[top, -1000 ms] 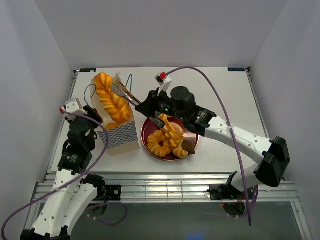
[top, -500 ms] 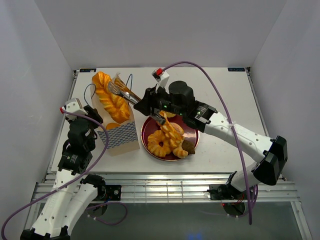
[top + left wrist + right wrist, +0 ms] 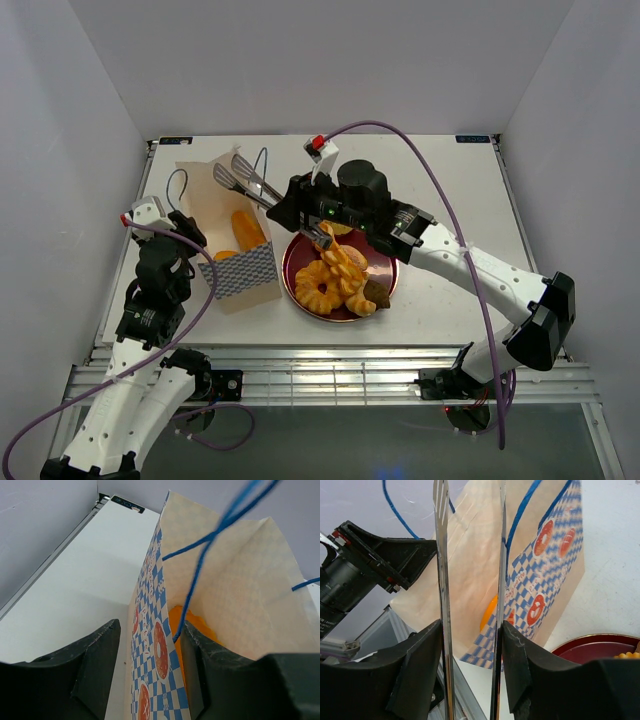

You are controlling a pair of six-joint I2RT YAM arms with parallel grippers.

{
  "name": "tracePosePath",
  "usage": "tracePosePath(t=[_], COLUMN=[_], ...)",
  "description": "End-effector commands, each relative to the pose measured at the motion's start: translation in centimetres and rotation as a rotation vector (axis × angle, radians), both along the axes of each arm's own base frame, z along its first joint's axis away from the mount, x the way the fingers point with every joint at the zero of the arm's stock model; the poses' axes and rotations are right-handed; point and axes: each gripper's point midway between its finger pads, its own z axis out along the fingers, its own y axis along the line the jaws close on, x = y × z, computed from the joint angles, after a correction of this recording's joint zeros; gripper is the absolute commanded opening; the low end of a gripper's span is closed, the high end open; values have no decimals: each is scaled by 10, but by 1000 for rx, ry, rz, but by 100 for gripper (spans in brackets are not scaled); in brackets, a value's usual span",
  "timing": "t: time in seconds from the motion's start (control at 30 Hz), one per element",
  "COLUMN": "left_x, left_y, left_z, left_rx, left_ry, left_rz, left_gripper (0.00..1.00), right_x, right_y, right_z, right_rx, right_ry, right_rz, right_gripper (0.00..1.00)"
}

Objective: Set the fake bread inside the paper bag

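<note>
The paper bag stands open at the left of the table, with a golden braid of fake bread down inside it. My left gripper is part open around the bag's left wall, and the orange bread shows just inside. My right gripper is shut on metal tongs. The tongs' blades stand apart and empty over the bag's mouth. More fake bread, twisted and ring-shaped, lies on the dark-red plate, with a dark chunk.
The plate sits right beside the bag, under my right forearm. The bag's blue cord handles stick up at its far side. White walls close in the table on three sides.
The long braid that stood high out of the bag between the tongs has dropped down inside the bag. The tongs have opened and are empty. The left arm has not moved.
</note>
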Motion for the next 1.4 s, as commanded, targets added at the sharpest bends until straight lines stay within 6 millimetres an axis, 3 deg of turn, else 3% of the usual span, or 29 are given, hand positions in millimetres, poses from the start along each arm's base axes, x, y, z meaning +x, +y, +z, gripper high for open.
tracePosePath(t=[0.0,0.2,0.33,0.37,0.43,0.67,0.8,0.83,1.13,1.27,1.37], left_x=[0,1,1,1,1,1,1,1,1,1,1], left_y=[-3,-2,-2,-2,-2,-1,-1,-1,-1,-2,-2], left_z=[1,1,0,0,-1,-1,-1,-1,0,0,0], left_rx=[7,10,12,12,13,15,16,17,15,15,15], left_ry=[3,5,7,6,9,13,10,13,9,7,9], left_rz=[-15,-14,-13,-11,-10,-8,-7,-7,-10,-12,-16], left_gripper=[61,61,61,61,61,61,61,61,61,61,61], right_x=[-1,-14,-30,-32,-41,-68,-76,-71,-70,-68,-69], right_y=[3,-6,-29,-33,-47,-77,-103,-110,-168,-187,-194], right_z=[36,60,77,68,75,63,44,28,-46,-89,-109], right_rx=[69,90,106,91,107,90,46,11,-152,-283,-347], right_ry=[-68,-107,-135,-128,-146,-133,-104,-87,-7,77,117], right_rz=[16,54,58,56,54,84,35,-11,-204,-283,-305], right_gripper=[54,49,49,49,49,48,48,48,48,49,49])
